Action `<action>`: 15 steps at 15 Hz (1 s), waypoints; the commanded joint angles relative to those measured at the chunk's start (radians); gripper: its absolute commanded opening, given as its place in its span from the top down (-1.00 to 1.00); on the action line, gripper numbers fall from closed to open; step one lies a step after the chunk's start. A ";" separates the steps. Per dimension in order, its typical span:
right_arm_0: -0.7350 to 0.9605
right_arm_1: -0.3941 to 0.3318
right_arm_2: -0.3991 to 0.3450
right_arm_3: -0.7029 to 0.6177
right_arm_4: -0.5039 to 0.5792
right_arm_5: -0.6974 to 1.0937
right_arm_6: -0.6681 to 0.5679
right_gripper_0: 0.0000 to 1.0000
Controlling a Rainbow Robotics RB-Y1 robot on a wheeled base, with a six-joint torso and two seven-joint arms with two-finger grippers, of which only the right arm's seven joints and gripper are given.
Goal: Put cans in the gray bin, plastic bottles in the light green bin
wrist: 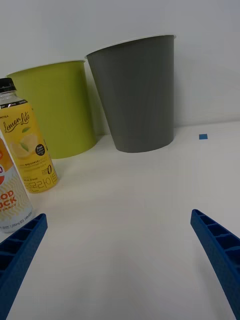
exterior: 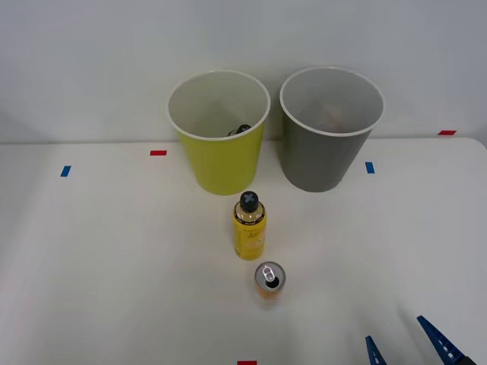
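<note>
On the white table (exterior: 114, 266), the orange can (exterior: 268, 279) stands upright just in front of the yellow bottle (exterior: 249, 226), well short of the gray bin (exterior: 329, 131). The right gripper (exterior: 407, 342), fingers spread wide and empty, sits to the can's right, nearer the robot.

Lab test setup. Bare white table (exterior: 91, 266) against a plain wall (exterior: 91, 61). Red and blue tape markers (exterior: 158, 153) on the tabletop.

yellow bottle (wrist: 29, 147) label says "Lemon Lite" in script, small Korean print lower down too tiny to read, can (wrist: 11, 200) shows partial letters "OD", "UCK"
</note>
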 commanded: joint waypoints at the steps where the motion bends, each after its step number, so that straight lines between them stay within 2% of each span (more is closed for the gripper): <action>1: 0.000 0.000 0.000 0.000 0.000 0.000 0.000 -1.00; 13: 0.000 0.000 0.000 0.000 0.000 0.000 0.000 -1.00; 15: -0.005 0.005 0.009 0.043 -0.011 -0.011 0.006 -1.00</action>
